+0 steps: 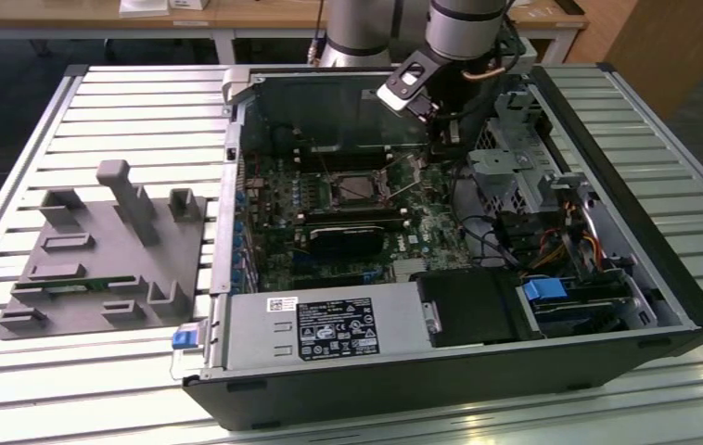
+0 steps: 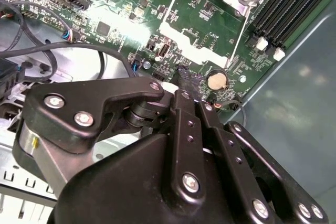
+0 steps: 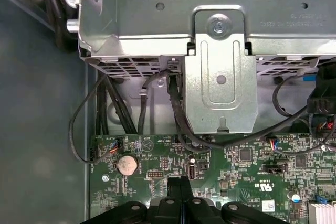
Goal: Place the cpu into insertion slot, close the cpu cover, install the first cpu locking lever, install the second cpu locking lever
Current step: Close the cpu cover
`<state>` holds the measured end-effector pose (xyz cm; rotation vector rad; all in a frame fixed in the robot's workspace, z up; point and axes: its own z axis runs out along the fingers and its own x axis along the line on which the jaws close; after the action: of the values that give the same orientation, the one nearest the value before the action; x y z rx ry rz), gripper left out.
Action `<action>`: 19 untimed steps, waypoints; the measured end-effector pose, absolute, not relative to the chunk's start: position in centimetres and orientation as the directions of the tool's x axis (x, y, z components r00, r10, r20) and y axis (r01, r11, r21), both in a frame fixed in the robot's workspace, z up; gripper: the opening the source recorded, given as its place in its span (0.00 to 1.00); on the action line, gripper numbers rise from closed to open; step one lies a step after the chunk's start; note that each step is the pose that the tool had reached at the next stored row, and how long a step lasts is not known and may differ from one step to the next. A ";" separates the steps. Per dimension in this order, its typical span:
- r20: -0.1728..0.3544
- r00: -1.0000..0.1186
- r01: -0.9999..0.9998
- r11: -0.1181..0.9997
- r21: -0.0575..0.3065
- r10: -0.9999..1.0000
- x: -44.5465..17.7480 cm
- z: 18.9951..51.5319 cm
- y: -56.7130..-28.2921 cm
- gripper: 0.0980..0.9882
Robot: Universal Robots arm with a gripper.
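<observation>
Black linkage gripper (image 2: 182, 80) low over green motherboard (image 2: 105, 9), fingers pressed together.
Second wrist view: tips near a round silver coin cell (image 2: 215, 80). First wrist view: tips meeting, grey metal drive cage (image 3: 220, 77) beyond. Exterior view: gripper near the square black-framed insertion slot (image 1: 354, 188), on the exterior view's right of it.

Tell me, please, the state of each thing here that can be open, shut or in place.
Computer case, open, lying on its side.
Metal cover, lifted open.
Gripper, shut, over the green board.
Chip, seems seated in the socket.
</observation>
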<state>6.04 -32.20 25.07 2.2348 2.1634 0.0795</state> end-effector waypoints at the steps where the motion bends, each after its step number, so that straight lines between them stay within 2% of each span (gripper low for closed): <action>1: 0.016 0.032 0.998 -0.033 0.056 0.999 6.1 25.0 -32.2 0.01; 19: 0.015 0.032 0.999 -0.033 0.036 0.999 6.4 23.7 -32.2 0.01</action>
<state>6.45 -32.20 23.75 2.2462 2.1741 0.0555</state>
